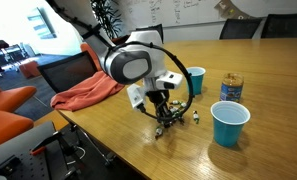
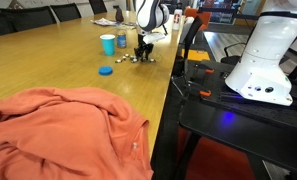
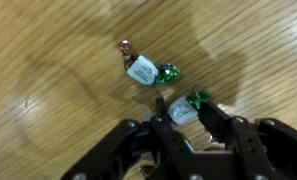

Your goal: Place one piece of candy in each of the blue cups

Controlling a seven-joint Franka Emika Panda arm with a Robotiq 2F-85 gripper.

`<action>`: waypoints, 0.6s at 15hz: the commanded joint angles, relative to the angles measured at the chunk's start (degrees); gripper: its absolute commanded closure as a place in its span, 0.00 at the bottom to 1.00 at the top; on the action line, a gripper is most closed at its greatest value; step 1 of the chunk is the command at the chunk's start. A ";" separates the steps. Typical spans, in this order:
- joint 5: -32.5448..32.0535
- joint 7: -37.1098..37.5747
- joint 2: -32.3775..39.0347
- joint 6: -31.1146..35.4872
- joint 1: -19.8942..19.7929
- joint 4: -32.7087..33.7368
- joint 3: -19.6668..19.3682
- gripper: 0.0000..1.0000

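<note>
The arm (image 1: 128, 65) reaches low, wrist pointing straight down, jaws narrowly parted.

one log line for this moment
phase: candy pick | gripper: down low, jaws straddling one candy, grip unclear | other candy: loose beside it | blue cups: both upright, apart from gripper

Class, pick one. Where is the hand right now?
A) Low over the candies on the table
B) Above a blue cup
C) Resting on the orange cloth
A: in the wrist view the hand straddles a candy lying on the table.
</note>
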 commanded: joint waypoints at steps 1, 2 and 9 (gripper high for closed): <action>1.51 -1.39 -0.48 2.03 0.21 -0.51 0.08 0.89; 1.40 -1.08 -1.50 2.61 0.62 -1.35 -0.22 0.98; 7.33 -0.97 -17.09 7.15 -2.78 -10.03 0.52 0.97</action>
